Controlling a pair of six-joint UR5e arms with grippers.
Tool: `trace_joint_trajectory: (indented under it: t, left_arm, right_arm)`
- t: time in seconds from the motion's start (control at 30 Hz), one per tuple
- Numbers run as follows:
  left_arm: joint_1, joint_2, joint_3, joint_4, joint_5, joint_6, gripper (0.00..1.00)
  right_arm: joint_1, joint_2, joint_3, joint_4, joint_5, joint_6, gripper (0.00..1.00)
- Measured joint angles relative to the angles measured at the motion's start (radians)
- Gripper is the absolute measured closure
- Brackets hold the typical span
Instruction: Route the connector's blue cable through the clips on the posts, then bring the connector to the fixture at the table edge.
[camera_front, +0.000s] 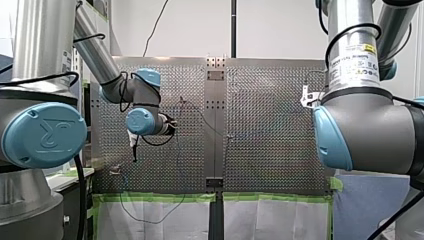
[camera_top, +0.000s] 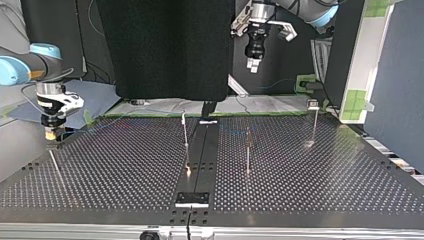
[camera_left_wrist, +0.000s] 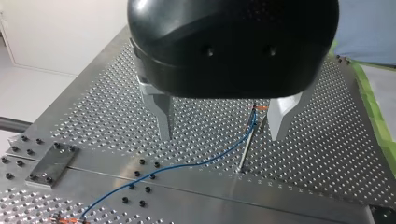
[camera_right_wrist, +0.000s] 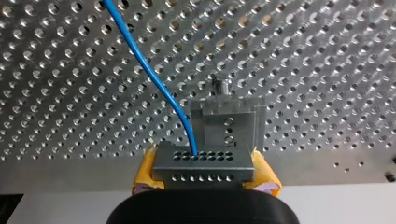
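My right pincer (camera_right_wrist: 204, 169) is clenched on the connector (camera_right_wrist: 203, 161). Its yellow pads (camera_right_wrist: 145, 169) press against the two ends of the small metal block, whose face shows rows of little holes. The blue cable (camera_right_wrist: 154, 79) leaves one of the holes in the upper row and curves away ahead of the pincer, over the perforated worktop (camera_right_wrist: 317, 70). Just ahead of the connector stands the fixture (camera_right_wrist: 229, 123), a grey metal block with two holes in its face and a small stud behind it. I cannot tell whether the connector touches it. In the top view this pincer is low, close to the worktop's edge.

My left pincer (camera_left_wrist: 223, 122) is released. Its metal fingers (camera_left_wrist: 163, 114) stand wide apart with nothing between them. It hangs well above the worktop, with the gap between the fingers over a thin post (camera_left_wrist: 246, 144) that stands nearer to one finger than to the other. At the post's top is an orange-marked clip (camera_left_wrist: 256, 108). The blue cable meets that clip, then runs down beside the post and away across the worktop in a long shallow curve. It crosses a smooth central strip (camera_left_wrist: 196, 186) dotted with dark screw heads. On that strip, off to one side of the pincer, lies a flat plate (camera_left_wrist: 50, 163) held by screws at its corners.
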Motion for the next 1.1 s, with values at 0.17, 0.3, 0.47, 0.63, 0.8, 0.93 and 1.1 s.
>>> trace_joint_trajectory:
  t: [0.17, 0.3, 0.47, 0.63, 0.8, 0.93, 1.1]
  left_arm:
    - [0.002, 0.000, 0.000, -0.014, -0.003, 0.007, 0.00]
    - [0.003, 0.000, 0.000, -0.021, -0.015, 0.013, 0.00]
    - [0.003, 0.000, 0.000, -0.023, -0.022, 0.015, 0.00]
    - [0.003, 0.000, 0.000, -0.023, -0.026, 0.015, 0.00]
    - [0.003, 0.000, 0.000, -0.025, -0.027, 0.015, 0.00]
    - [0.003, 0.000, 0.000, -0.025, -0.027, 0.015, 0.00]
    - [0.003, 0.000, 0.000, -0.025, -0.027, 0.015, 0.00]
  right_arm:
    - [-0.009, 0.006, -0.021, 0.006, -0.044, -0.001, 1.00]
    - [-0.017, 0.007, -0.036, 0.013, -0.077, -0.004, 1.00]
    - [-0.033, 0.007, -0.044, 0.015, -0.123, -0.003, 1.00]
    - [-0.051, 0.008, -0.045, 0.019, -0.170, -0.002, 1.00]
    - [-0.067, 0.008, -0.045, 0.025, -0.217, -0.005, 1.00]
    - [-0.077, 0.009, -0.046, 0.025, -0.252, -0.006, 1.00]
    - [-0.084, 0.009, -0.046, 0.022, -0.294, -0.005, 1.00]
